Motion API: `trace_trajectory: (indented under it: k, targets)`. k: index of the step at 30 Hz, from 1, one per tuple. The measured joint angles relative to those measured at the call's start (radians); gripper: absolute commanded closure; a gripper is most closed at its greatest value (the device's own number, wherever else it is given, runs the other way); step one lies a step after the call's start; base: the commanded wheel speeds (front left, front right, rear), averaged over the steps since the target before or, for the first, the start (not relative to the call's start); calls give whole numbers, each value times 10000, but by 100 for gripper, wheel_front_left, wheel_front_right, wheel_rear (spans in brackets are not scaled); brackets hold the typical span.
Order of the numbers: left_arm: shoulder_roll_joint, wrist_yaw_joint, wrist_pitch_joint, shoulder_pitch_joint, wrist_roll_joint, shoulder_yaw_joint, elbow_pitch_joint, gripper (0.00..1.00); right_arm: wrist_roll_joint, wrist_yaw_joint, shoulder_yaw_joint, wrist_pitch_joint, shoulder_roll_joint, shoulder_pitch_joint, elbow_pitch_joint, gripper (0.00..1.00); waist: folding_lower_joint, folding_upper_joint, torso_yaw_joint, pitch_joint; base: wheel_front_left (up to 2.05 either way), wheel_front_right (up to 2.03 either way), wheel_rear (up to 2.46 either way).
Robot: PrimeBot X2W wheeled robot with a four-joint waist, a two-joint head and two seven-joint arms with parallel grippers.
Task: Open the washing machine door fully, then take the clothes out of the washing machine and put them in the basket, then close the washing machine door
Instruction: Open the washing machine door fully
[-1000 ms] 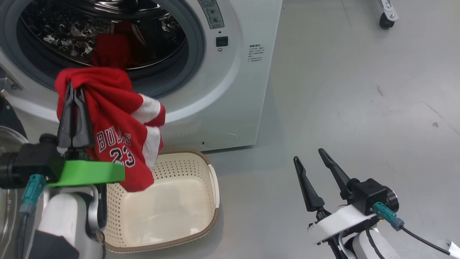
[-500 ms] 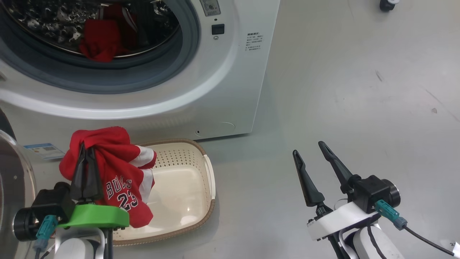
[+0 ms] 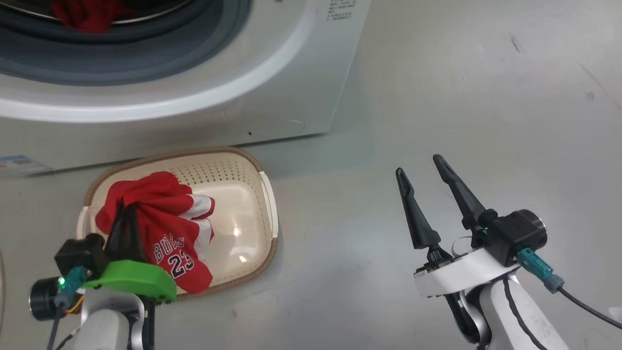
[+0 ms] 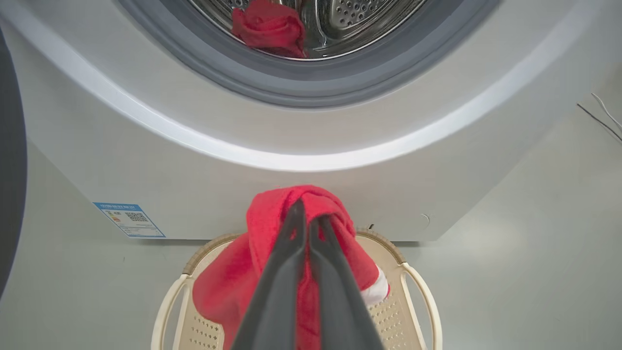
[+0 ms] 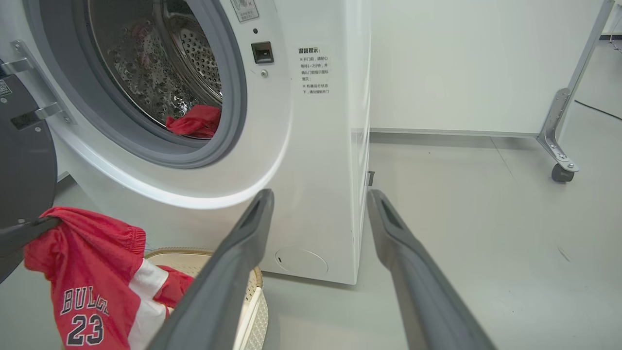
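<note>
A red jersey hangs over the left half of the cream basket, clamped between the pressed-together fingers of the left tool. A second red garment lies at the drum's front lip in the washing machine, whose door stands open. The basket sits on a smooth grey floor just before the machine, with a white wall beyond. The left arm reaches low over the basket's near edge, while the right tool hovers well to the right, fingers apart and empty.
</note>
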Motion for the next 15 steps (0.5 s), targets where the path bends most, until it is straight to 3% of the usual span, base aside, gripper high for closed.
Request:
trace_trajectory:
  k: [15]
  targets:
    - [619,0,721,-2160,-207,723,1728,100,566,-102,257,0,0,-979,-548,0,0,0,-676,2017,0,0,0]
